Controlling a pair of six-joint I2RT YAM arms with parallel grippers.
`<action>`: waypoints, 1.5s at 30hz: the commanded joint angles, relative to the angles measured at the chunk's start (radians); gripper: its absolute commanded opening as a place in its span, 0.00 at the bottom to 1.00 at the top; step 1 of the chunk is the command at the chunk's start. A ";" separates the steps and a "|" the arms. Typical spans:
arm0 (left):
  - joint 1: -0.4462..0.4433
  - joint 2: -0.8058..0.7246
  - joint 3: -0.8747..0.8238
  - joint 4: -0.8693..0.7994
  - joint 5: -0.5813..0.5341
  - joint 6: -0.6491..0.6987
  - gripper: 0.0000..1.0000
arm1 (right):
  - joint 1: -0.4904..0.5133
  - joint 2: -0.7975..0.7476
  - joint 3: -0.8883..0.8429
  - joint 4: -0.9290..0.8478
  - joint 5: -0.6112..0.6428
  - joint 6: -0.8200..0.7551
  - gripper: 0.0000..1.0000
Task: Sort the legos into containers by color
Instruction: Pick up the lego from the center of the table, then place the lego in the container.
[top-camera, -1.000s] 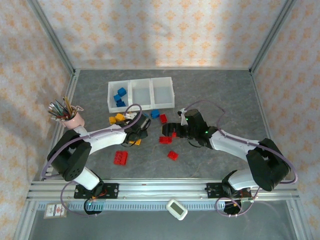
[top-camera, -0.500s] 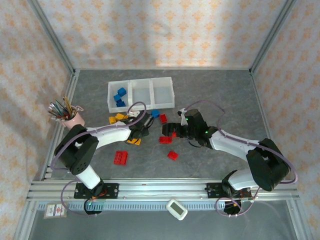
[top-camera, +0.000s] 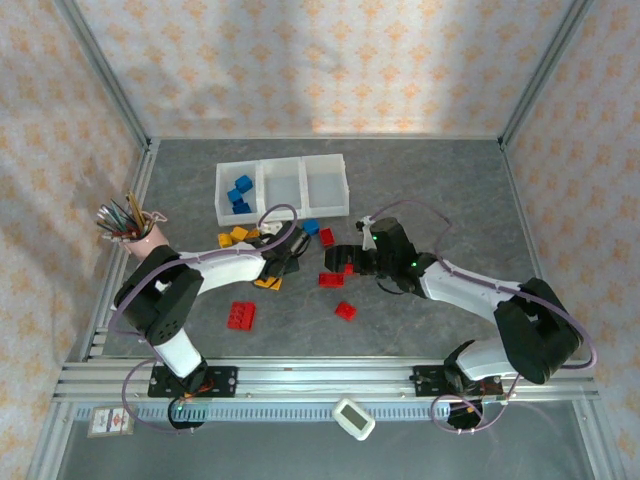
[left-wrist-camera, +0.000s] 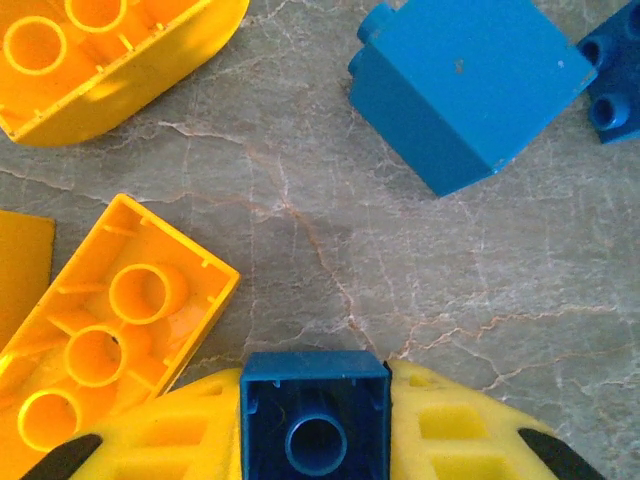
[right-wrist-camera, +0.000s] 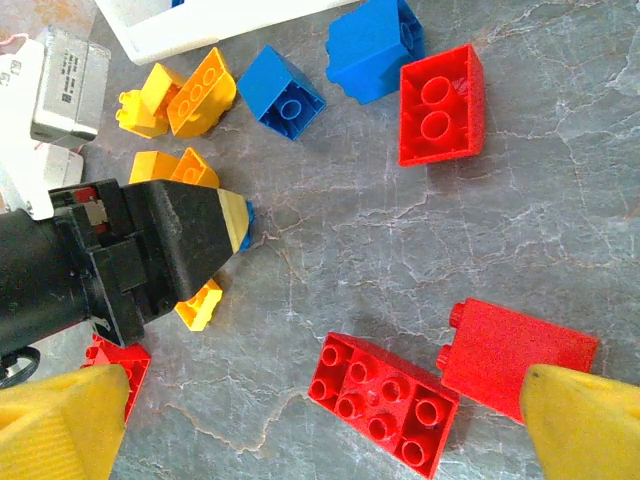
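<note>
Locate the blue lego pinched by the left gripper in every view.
Top external: at the left gripper's tip, too small to make out.
Left wrist: blue lego, bottom centre between the yellow fingers.
Right wrist: a sliver of it at that gripper's tip, left of centre.
Shared landmark: loose blue legos just ahead of it.

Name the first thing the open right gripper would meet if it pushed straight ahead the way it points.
Probably the long red lego lying studs-up just ahead of the right gripper, between its open jaws, though depth is hard to judge.
</note>
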 joint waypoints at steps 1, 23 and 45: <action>-0.005 -0.050 -0.014 0.015 0.001 0.004 0.24 | -0.006 -0.026 0.004 -0.003 0.011 0.001 1.00; 0.265 -0.258 0.197 -0.031 -0.090 0.236 0.22 | 0.009 0.065 0.228 0.027 -0.044 0.030 1.00; 0.461 0.207 0.542 0.042 0.011 0.299 0.48 | -0.028 0.186 0.287 0.065 -0.048 0.034 1.00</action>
